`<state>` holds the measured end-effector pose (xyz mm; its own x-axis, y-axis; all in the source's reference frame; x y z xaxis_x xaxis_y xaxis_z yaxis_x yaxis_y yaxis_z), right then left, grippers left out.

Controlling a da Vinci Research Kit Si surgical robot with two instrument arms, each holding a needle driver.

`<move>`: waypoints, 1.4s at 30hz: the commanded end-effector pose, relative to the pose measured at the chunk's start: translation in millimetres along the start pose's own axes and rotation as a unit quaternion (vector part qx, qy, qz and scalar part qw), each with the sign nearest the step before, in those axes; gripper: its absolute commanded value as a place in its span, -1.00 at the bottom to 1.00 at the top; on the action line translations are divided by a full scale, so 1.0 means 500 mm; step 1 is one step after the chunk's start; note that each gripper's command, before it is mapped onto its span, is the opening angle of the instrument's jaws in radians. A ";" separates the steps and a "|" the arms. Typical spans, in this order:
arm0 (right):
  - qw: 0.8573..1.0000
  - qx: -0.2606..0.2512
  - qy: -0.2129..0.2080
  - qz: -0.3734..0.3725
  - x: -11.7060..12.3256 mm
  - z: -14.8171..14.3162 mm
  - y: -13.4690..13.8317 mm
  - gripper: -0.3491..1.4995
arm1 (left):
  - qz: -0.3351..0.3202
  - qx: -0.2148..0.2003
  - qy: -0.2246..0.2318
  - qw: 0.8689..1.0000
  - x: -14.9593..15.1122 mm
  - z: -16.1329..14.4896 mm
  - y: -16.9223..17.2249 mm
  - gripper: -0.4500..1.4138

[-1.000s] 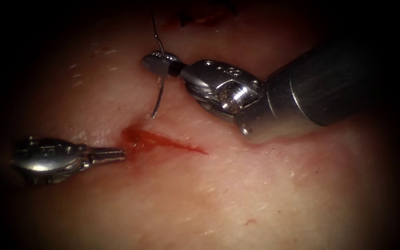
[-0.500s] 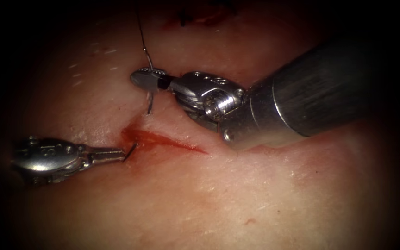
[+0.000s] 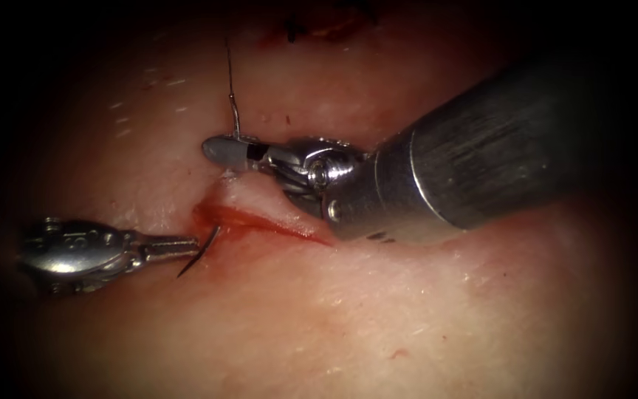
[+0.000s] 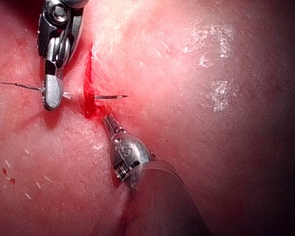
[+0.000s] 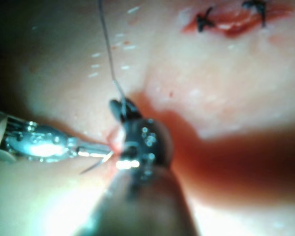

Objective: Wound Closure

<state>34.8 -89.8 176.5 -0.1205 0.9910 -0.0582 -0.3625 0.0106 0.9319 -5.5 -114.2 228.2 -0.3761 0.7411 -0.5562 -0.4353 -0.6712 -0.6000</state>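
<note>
Tools: two, left tool and right tool
Needle: one
Thread: one strand
Open cut: one
Stitches on another cut: two

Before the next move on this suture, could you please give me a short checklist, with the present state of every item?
1. Right hand shut on the needle near its thread end: ok.
2. Needle in the tissue, with its tip out at the left end of the cut: ok.
3. Left hand open to receive the tip: not ok. It is shut, holds nothing, and lies beside the tip.
4. Thread runs free from the needle's end, away from both hands: ok.
5. Depth of the needle's path under the tissue: cannot tell.
</note>
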 end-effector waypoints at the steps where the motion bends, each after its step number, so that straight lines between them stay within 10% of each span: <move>1: 1.000 0.008 -0.006 0.014 -0.0034 0.0015 -0.0001 -1.00 | -0.003 -0.003 0.000 1.000 -0.0011 0.0017 0.0034 -0.53; 6: 0.999 0.046 -0.001 0.012 -0.0038 0.0015 -0.0004 -0.96 | -0.005 0.000 0.000 1.000 -0.0005 0.0013 0.0037 -0.53; 16: 0.997 0.014 0.059 -0.050 0.0006 0.0004 0.0010 0.45 | 0.103 0.000 -0.004 0.995 0.0001 0.0009 0.0062 -0.53; 20: 0.996 0.000 0.068 -0.056 0.0026 -0.0015 0.0017 0.69 | 0.174 -0.006 0.012 0.985 0.0000 0.0016 0.0079 -0.52; 32: 0.994 -0.015 0.081 -0.074 0.0059 -0.0064 0.0011 0.73 | 0.303 -0.021 0.079 0.949 0.0022 0.0070 0.0191 0.38; 42: 0.993 -0.016 0.083 -0.078 0.0045 -0.0059 0.0023 0.65 | 0.317 0.000 0.126 0.940 0.0067 0.0068 0.0201 0.24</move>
<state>30.6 -86.6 176.3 -0.2102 0.9402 -0.2680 -0.4202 0.1606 0.8931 -12.7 -117.0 222.5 -0.3573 0.1523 -0.9215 -0.1884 -0.9781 -0.0886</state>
